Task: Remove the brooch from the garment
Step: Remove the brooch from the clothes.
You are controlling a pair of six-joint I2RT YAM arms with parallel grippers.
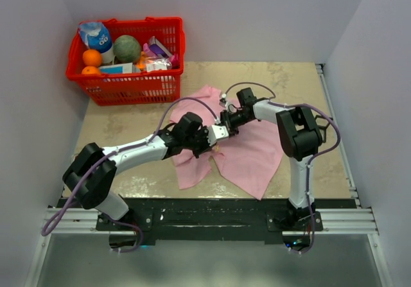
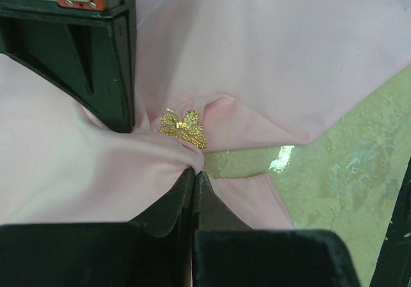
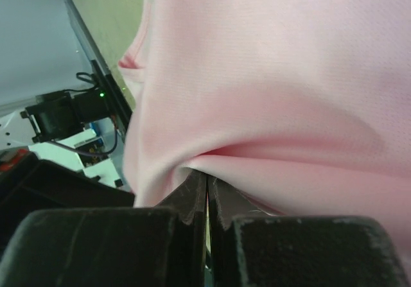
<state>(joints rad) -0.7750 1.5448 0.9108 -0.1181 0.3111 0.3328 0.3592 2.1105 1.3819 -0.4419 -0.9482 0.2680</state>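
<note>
The garment (image 1: 257, 152) is a light pink T-shirt lying crumpled in the middle of the table. In the left wrist view the brooch (image 2: 183, 128), a tiny gold flower-like pin, sits on a raised fold of the garment (image 2: 289, 56). My left gripper (image 2: 194, 171) is shut on the pink cloth just below the brooch. My right gripper (image 3: 207, 174) is shut on another fold of the garment (image 3: 289, 75); one of its dark fingers (image 2: 112, 69) stands just left of the brooch. From above, the left gripper (image 1: 210, 140) and the right gripper (image 1: 221, 128) meet over the shirt. The right wrist view does not show the brooch.
A red basket (image 1: 135, 91) holding fruit, a bottle and packets stands at the back left of the beige table (image 1: 128, 123). White walls close in both sides. A black rail (image 1: 205, 213) runs along the near edge.
</note>
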